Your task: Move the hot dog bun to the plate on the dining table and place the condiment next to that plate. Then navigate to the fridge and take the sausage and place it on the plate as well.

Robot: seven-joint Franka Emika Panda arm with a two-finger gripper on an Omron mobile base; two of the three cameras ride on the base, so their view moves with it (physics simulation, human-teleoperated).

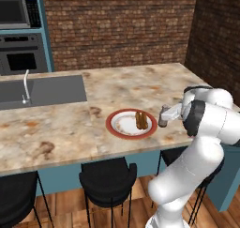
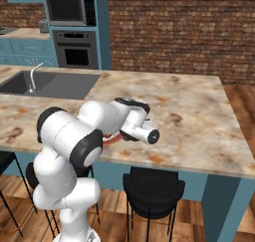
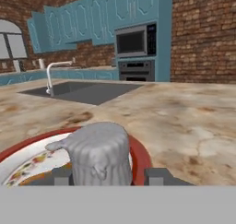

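The red-rimmed plate (image 1: 117,128) lies on the dining table (image 1: 61,128) near its front edge, with the orange-brown hot dog bun (image 1: 140,120) on its right half. Just right of the plate, my gripper (image 1: 163,119) hangs low over the stone top, shut on the condiment (image 1: 162,124). In the hand view the condiment's pale grey cap (image 3: 99,156) stands upright between my fingertips (image 3: 156,176), and the plate's red rim (image 3: 138,156) curves right behind it. From the right base camera my own arm hides the bottle, and a sliver of the plate (image 2: 112,139) peeks out.
A sink with a faucet (image 1: 26,86) is set into the table's far left. Black stools (image 1: 108,180) stand along the front edge below me. A microwave (image 1: 16,9) and an oven (image 1: 21,56) sit in the teal cabinet wall behind. The brick wall (image 1: 122,25) runs along the back.
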